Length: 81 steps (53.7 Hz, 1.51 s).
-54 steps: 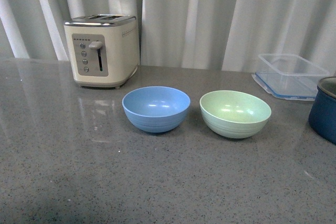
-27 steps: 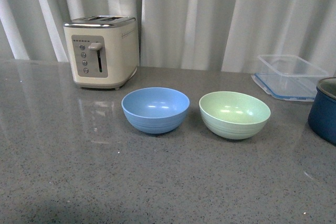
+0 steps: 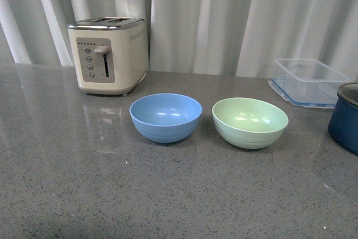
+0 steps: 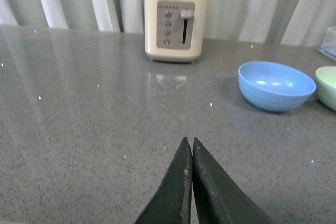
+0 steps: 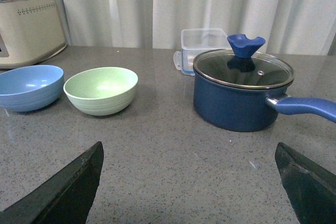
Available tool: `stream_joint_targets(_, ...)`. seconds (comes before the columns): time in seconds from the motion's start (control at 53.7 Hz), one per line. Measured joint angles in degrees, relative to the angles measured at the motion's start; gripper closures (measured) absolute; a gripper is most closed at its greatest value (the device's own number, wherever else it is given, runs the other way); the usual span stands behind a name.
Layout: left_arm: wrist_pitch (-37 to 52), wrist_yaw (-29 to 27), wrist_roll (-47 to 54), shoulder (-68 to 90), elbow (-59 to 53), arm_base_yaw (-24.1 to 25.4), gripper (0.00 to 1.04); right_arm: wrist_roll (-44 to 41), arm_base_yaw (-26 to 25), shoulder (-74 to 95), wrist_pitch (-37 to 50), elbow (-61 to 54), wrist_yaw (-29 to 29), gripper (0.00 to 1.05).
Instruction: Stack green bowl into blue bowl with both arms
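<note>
Front view shows the green bowl [image 3: 250, 122] upright on the grey surface [image 3: 84, 183], just right of the blue bowl [image 3: 165, 117] — near, not touching. The left claw [image 4: 189, 141] is clenched on nothing; the right claw [image 5: 189, 149] is spread wide — released.

The left hand [image 4: 189, 141] shows as two flat fingers [image 4: 176, 192] of dark grey-black. They are matte and faintly speckled, each broad at the base and narrowing to a sharp tip, with a paler line along the inner edges. The right hand [image 5: 189, 145] shows two fingers [image 5: 68, 192] of the same dull black, wedge-shaped with slanted upper edges.
</note>
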Motion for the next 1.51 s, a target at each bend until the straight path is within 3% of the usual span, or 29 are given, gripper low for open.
stream_joint_targets(0.614, -12.5, 0.0, 0.0, -12.9, 0.0, 0.0, 1.01, 0.0, 0.0, 0.0, 0.0, 0.0, 0.0, 0.10)
stream_joint_targets(0.745, -22.4, 0.0, 0.0, -21.0, 0.0, 0.0, 1.01, 0.0, 0.0, 0.0, 0.0, 0.0, 0.0, 0.10)
stream_joint_targets(0.894, -22.6, 0.0, 0.0, -22.8, 0.0, 0.0, 1.01, 0.0, 0.0, 0.0, 0.0, 0.0, 0.0, 0.10)
stream_joint_targets(1.117, -22.8, 0.0, 0.0, -22.7, 0.0, 0.0, 0.60, 0.2, -0.1, 0.2, -0.2, 0.0, -0.5, 0.10)
stream_joint_targets(1.173, -22.8, 0.0, 0.0, -22.7, 0.0, 0.0, 0.47, 1.6, -2.9, 4.5, -7.5, 3.2, -8.6, 0.10)
stream_joint_targets(1.21, -22.8, 0.0, 0.0, -22.7, 0.0, 0.0, 0.38, 2.1, -4.2, 9.0, -7.6, 5.5, -12.8, 0.10)
stream_joint_targets(1.34, -22.8, 0.0, 0.0, -22.7, 0.0, 0.0, 0.10, 2.3, -1.5, 25.6, -0.8, 17.2, -15.7, 0.10)
stream_joint_targets(1.378, -22.8, 0.0, 0.0, -22.8, 0.0, 0.0, 0.05, 2.9, -0.6, 28.7, -0.3, 19.5, -16.4, 0.10)
stream_joint_targets(1.508, -22.8, 0.0, 0.1, -22.8, 0.0, 0.0, 0.07, 5.4, 3.4, 43.6, -1.2, 29.6, -18.1, 0.10)
